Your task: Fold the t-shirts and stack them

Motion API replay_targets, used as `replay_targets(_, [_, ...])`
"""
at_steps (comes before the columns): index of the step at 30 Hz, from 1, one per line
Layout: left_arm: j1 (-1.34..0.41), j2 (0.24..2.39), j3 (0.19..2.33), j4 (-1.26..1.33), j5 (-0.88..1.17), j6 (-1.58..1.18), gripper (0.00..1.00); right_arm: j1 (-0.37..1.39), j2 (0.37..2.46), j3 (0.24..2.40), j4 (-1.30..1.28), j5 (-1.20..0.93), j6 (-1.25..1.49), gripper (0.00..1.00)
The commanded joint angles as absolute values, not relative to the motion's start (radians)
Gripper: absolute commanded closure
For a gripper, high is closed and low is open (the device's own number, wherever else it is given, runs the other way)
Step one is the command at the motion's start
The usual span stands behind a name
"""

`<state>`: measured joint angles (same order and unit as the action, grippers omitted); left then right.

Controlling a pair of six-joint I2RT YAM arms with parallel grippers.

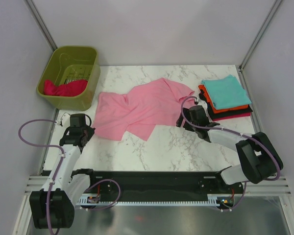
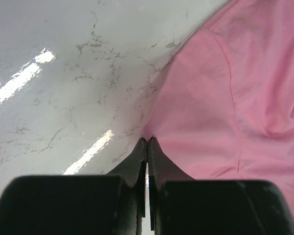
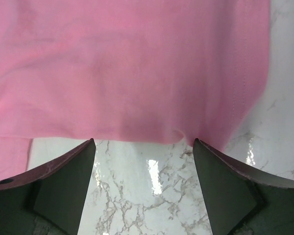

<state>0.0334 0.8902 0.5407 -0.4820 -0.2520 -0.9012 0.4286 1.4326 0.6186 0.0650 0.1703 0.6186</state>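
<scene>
Right now I see the light pink t-shirt (image 1: 142,110) lying loose and creased on the glossy white marble-veined table (image 1: 186,147), just beside the olive-green basket (image 1: 68,102), its soft matte cloth rumpled into diagonal folds. A crimson shirt (image 1: 63,88) sits bunched inside the basket, whose plastic walls are slotted. Well away from the basket, across the pink cloth, is a flat stack of folded rectangles: teal (image 1: 226,91) on top, then orange (image 1: 220,106), black (image 1: 237,111) and magenta (image 1: 232,117). My left gripper (image 2: 147,142) is clenched, its tips at the pink hem nearest the basket; I cannot tell whether cloth is pinched. My right gripper (image 3: 143,142) is spread wide over the far hem, grasping nothing. Plain grey walls surround the table.
</scene>
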Motion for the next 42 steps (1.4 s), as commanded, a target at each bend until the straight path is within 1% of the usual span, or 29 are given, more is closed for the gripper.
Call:
replay_targets(1, [0.038, 0.89, 0.554, -0.457, -0.249, -0.908, 0.98, 0.434, 1.427, 0.592, 0.179, 0.117, 0.731, 0.11])
replay_targets(6, [0.04, 0.888, 0.555, -0.456, -0.245, -0.907, 0.98, 0.434, 1.444, 0.569, 0.222, 0.167, 0.775, 0.12])
replay_targets(8, [0.038, 0.884, 0.554, -0.456, -0.244, -0.905, 0.98, 0.437, 1.402, 0.56, 0.204, 0.195, 0.77, 0.12])
replay_targets(11, [0.038, 0.884, 0.554, -0.456, -0.241, -0.904, 0.98, 0.463, 1.327, 0.566, 0.137, 0.305, 0.735, 0.11])
replay_targets(15, [0.037, 0.89, 0.554, -0.454, -0.236, -0.902, 0.98, 0.518, 1.293, 0.571, 0.112, 0.333, 0.733, 0.11])
replay_targets(18, [0.04, 0.891, 0.554, -0.453, -0.236, -0.9, 0.98, 0.546, 1.302, 0.572, 0.12, 0.342, 0.758, 0.11])
replay_targets(23, [0.038, 0.888, 0.554, -0.453, -0.238, -0.902, 0.98, 0.546, 1.357, 0.546, 0.207, 0.304, 0.798, 0.09])
replay_targets(30, [0.038, 0.89, 0.554, -0.451, -0.242, -0.902, 0.98, 0.545, 1.475, 0.561, 0.245, 0.376, 0.839, 0.11])
replay_targets(33, [0.038, 0.887, 0.554, -0.453, -0.245, -0.902, 0.98, 0.531, 1.514, 0.555, 0.267, 0.419, 0.86, 0.15])
replay_targets(34, [0.04, 0.885, 0.554, -0.451, -0.247, -0.9, 0.98, 0.522, 1.52, 0.546, 0.282, 0.419, 0.868, 0.18])
replay_targets(36, [0.038, 0.881, 0.552, -0.453, -0.253, -0.902, 0.98, 0.482, 1.534, 0.54, 0.288, 0.417, 0.88, 0.2])
replay_targets(37, [0.038, 0.882, 0.551, -0.451, -0.255, -0.902, 0.98, 0.466, 1.534, 0.534, 0.288, 0.42, 0.882, 0.22])
replay_targets(42, [0.04, 0.884, 0.552, -0.454, -0.268, -0.911, 0.98, 0.371, 1.484, 0.517, 0.252, 0.48, 0.89, 0.26])
